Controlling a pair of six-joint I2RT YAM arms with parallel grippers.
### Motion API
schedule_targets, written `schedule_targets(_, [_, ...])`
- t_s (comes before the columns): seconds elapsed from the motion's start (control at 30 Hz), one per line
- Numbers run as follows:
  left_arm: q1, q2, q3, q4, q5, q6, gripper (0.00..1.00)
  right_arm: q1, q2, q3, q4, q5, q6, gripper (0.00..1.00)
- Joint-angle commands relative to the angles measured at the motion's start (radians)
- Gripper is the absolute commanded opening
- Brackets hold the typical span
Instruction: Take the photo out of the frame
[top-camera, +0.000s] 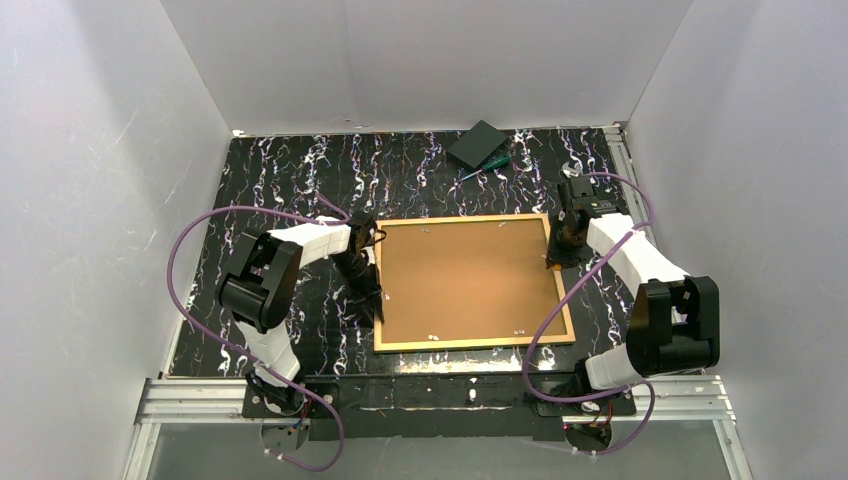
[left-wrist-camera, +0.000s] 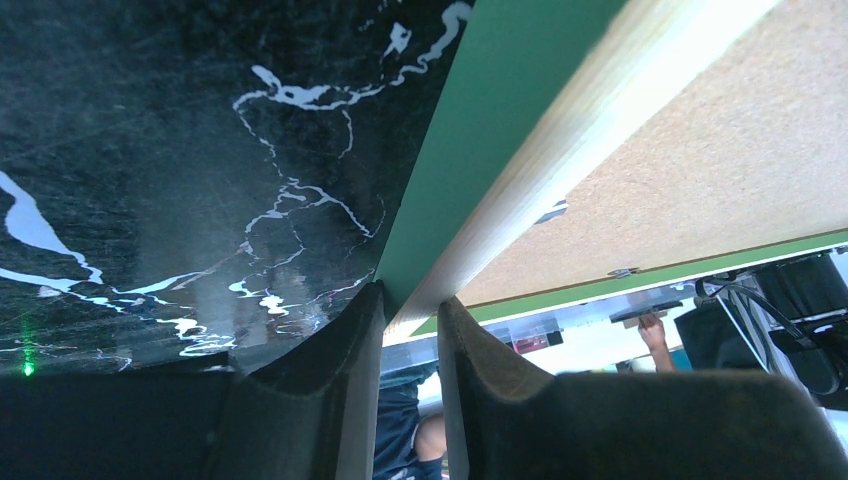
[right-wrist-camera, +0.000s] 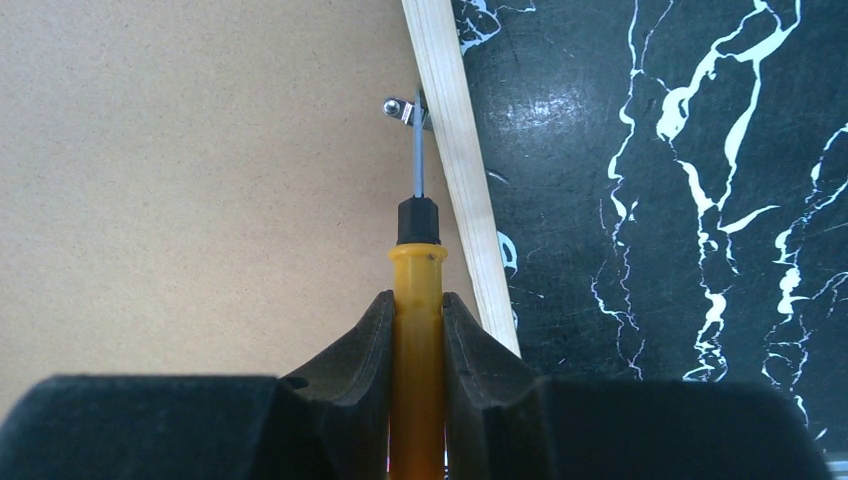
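Prying the clip (right-wrist-camera: 400, 108) at the frame's (top-camera: 470, 346) right rail: right tool (right-wrist-camera: 418, 312) grasps a yellow screwdriver (right-wrist-camera: 418, 265), left tool (left-wrist-camera: 410, 318) clamps the left rail. Frame lies face-down at the table's (top-camera: 300, 170) centre, photo unseen; keep the blade low, turning gently.

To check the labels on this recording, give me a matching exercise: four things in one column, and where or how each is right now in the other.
Things:
1. left gripper
2. right gripper
3. green screwdriver
4. clip

States:
A. lying beside the black box
B. closed on the edge of the frame
C. at the tip of the yellow screwdriver
D. closed on the yellow screwdriver

Pairs: 1-B, 2-D, 3-A, 4-C
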Motion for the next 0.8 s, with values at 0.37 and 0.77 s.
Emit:
schedule_targets(0.37, [0.002, 0.028, -0.013, -0.119, 0.017, -0.038, 0.00, 0.000, 0.058, 0.081, -0.099, 0.023, -0.010, 0.01])
schedule_targets(0.77, [0.002, 0.026, -0.018, -0.115, 0.022, -0.042, 0.00, 0.000, 0.007, 0.023, -0.098, -0.080, 0.024, 0.01])
